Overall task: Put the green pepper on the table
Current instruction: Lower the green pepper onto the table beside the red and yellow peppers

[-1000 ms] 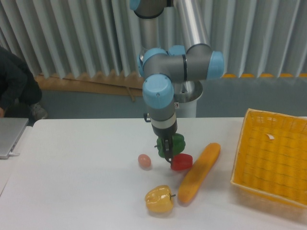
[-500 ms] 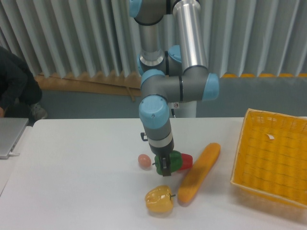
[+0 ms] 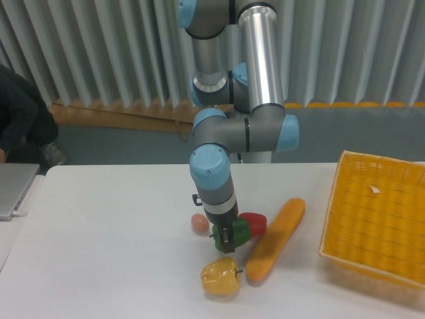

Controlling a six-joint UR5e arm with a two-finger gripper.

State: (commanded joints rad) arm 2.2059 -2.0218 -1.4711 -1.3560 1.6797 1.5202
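Note:
The small dark-green pepper (image 3: pixel 239 232) is held between the fingers of my gripper (image 3: pixel 226 240), which is shut on it. It hangs low over the white table (image 3: pixel 106 252); whether it touches the surface I cannot tell. The red pepper (image 3: pixel 254 222) lies right behind it and the yellow pepper (image 3: pixel 220 277) sits just in front, close below the fingertips. Part of the green pepper is hidden by the gripper.
A long orange vegetable (image 3: pixel 273 240) lies diagonally to the right of the peppers. A small pinkish egg-like object (image 3: pixel 199 222) rests to the left. The yellow woven basket (image 3: pixel 375 219) stands at the right edge. A laptop corner (image 3: pixel 13 189) shows at far left.
The arm has carried the green pepper forward and down, from behind the red pepper to in front of it, nearer the yellow pepper.

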